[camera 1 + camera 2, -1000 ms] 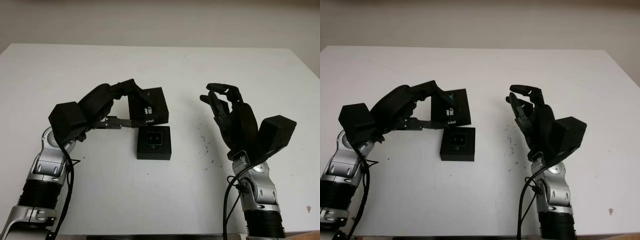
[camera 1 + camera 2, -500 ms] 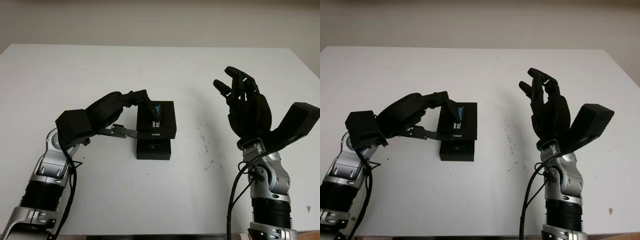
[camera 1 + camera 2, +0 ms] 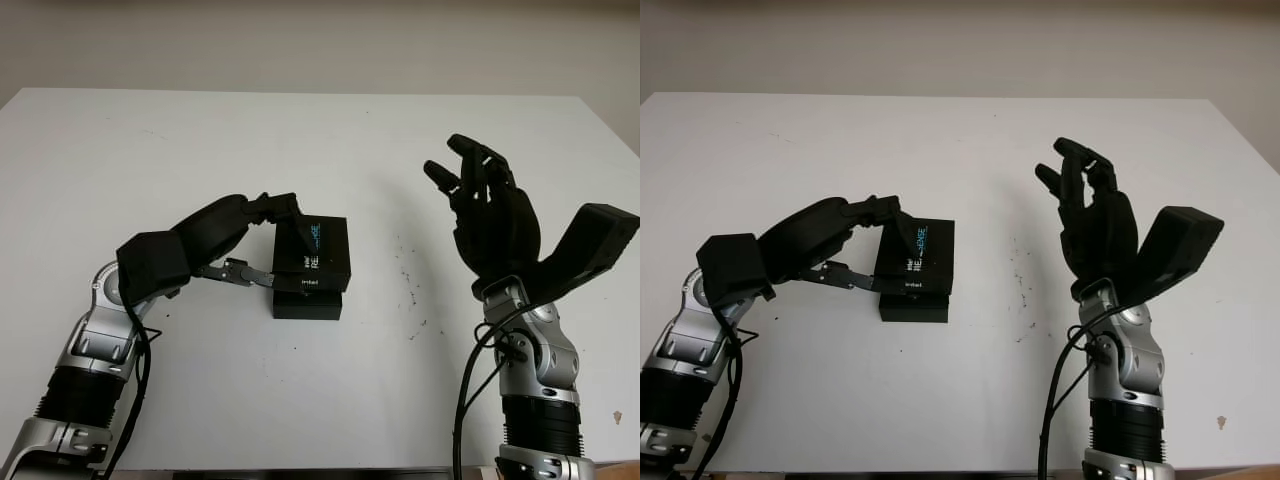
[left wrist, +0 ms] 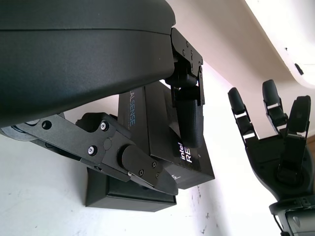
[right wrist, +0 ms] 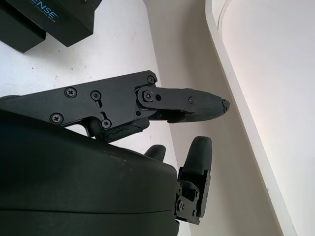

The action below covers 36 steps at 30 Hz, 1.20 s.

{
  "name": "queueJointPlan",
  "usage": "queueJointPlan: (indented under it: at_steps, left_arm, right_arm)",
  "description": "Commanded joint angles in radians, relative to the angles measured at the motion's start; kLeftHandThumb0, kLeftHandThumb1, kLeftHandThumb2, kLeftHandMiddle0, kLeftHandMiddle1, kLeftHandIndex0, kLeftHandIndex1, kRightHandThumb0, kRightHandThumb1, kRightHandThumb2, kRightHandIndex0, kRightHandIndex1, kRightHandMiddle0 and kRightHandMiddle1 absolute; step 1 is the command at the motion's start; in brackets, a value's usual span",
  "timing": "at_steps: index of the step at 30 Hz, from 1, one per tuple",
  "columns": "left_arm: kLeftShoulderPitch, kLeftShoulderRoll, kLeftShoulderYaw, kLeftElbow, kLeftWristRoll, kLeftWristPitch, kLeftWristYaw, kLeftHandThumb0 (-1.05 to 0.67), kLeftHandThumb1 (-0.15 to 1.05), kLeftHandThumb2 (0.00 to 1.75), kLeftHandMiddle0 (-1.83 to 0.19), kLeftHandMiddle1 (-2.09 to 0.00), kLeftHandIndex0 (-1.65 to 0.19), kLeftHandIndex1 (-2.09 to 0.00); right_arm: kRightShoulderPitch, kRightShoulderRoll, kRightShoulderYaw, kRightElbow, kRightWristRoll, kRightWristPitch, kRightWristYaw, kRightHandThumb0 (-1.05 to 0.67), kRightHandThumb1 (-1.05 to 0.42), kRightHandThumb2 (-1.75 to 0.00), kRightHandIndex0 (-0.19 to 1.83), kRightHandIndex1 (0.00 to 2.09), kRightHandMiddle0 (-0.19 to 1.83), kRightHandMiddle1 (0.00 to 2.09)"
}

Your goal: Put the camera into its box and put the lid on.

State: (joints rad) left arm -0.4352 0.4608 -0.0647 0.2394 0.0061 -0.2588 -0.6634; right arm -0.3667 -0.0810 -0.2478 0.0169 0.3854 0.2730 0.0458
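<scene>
Pinching lid (image 3: pixel 314 257) between left fingers (image 3: pixel 283 207)

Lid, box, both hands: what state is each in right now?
lid: held by the left hand, over the box, offset, not seated.
box: on the table, partly covered.
left hand: shut on lid.
right hand: open, raised.

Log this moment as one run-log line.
left hand: holding lid over box, not seated | right hand: open, raised above table
</scene>
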Motion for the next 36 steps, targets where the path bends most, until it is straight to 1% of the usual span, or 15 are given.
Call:
queueJointPlan:
  at_steps: [1,5,10,14,16,25,28,33,36]
  left_arm:
    - [0.021,0.006,-0.009,-0.005,0.003,-0.010,-0.003,-0.20,1.02,0.06,-0.42,-1.52,-0.27,-1.48]
    - [0.035,0.002,-0.015,-0.006,-0.002,-0.018,-0.008,-0.20,1.02,0.05,-0.44,-1.53,-0.28,-1.47]
    - [0.048,0.005,-0.030,-0.012,0.017,-0.017,0.000,-0.22,1.01,0.05,-0.46,-1.56,-0.29,-1.48]
    - [0.051,0.005,-0.034,-0.009,0.017,-0.021,-0.004,-0.23,1.02,0.05,-0.45,-1.58,-0.29,-1.48]
    - [0.054,0.009,-0.038,-0.025,0.021,0.002,-0.006,-0.22,1.02,0.05,-0.44,-1.58,-0.29,-1.48]
    - [0.057,0.018,-0.050,-0.035,0.046,0.005,-0.001,-0.23,1.01,0.05,-0.45,-1.58,-0.31,-1.46]
    - [0.058,0.023,-0.051,-0.046,0.053,0.021,-0.003,-0.23,1.01,0.05,-0.44,-1.60,-0.30,-1.46]
    - [0.061,0.025,-0.044,-0.016,0.068,-0.029,0.013,-0.21,1.01,0.05,-0.44,-1.62,-0.30,-1.47]
    - [0.062,0.031,-0.045,-0.013,0.080,-0.028,0.019,-0.19,1.01,0.05,-0.44,-1.61,-0.30,-1.48]
  right_arm:
    - [0.001,-0.005,-0.002,-0.019,-0.002,-0.005,0.005,-0.61,-1.05,-0.39,-0.11,1.12,-0.17,1.49]
    - [0.007,-0.009,0.003,-0.018,-0.003,-0.004,0.019,-0.61,-1.05,-0.40,-0.13,1.09,-0.18,1.46]
    - [0.010,-0.006,0.008,-0.011,-0.019,-0.016,0.019,-0.63,-1.05,-0.37,-0.08,1.08,-0.12,1.46]
    - [0.012,-0.003,0.008,-0.017,-0.026,-0.007,0.013,-0.62,-1.05,-0.38,-0.07,1.07,-0.14,1.42]
    - [0.014,-0.004,0.009,-0.016,-0.023,-0.009,0.020,-0.62,-1.05,-0.38,-0.08,1.06,-0.15,1.41]
    - [0.016,-0.003,0.009,-0.017,-0.028,-0.010,0.020,-0.60,-1.05,-0.40,-0.10,1.04,-0.18,1.39]
    - [0.017,-0.005,0.008,-0.015,-0.028,-0.012,0.022,-0.60,-1.05,-0.41,-0.10,1.04,-0.17,1.39]
    - [0.019,-0.005,0.008,-0.020,-0.027,-0.010,0.023,-0.60,-1.05,-0.40,-0.09,1.03,-0.16,1.40]
    - [0.020,-0.005,0.007,-0.021,-0.025,-0.006,0.024,-0.61,-1.05,-0.40,-0.10,1.03,-0.16,1.40]
